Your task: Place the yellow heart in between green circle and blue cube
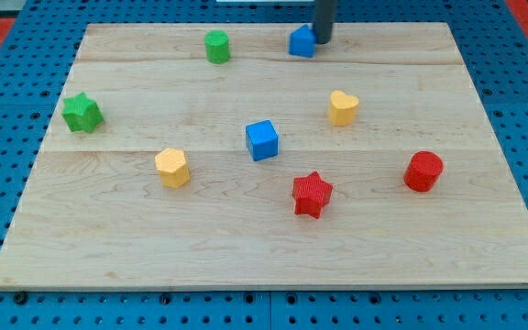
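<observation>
The yellow heart (343, 107) lies right of the board's middle. The green circle (216, 46), a short cylinder, stands near the top edge, left of centre. The blue cube (262, 140) sits at the board's middle, below and left of the heart. My tip (322, 41) is at the top edge, touching the right side of a second, smaller blue block (302, 41). The tip is well above the heart and apart from it.
A green star (82, 112) sits at the left edge. A yellow hexagon-like block (172, 168) lies left of the blue cube. A red star (312, 193) and a red cylinder (423, 171) lie at the lower right. The wooden board (108, 247) rests on a blue pegboard.
</observation>
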`<state>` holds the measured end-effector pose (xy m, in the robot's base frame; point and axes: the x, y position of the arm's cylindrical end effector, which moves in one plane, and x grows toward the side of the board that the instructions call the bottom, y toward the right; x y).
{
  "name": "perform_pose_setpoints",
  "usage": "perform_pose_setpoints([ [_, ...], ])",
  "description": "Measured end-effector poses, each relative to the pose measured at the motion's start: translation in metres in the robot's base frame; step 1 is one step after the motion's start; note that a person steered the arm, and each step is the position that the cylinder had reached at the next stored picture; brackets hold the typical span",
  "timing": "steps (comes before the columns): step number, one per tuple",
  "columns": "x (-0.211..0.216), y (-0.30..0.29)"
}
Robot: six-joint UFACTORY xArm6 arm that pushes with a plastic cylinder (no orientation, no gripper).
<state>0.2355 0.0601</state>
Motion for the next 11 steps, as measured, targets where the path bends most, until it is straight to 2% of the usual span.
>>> perform_pose_setpoints([
  [1, 0.017, -0.042],
  [2, 0.019, 0.055],
  [3, 0.051, 0.170],
  [4, 0.115, 0.160],
  [5, 0.142, 0.107],
  [6, 0.146, 0.073],
  [7, 0.142, -0.020],
  [8, 0.138, -0.083],
  [9, 0.120, -0.096],
  [11, 0.118, -0.111],
])
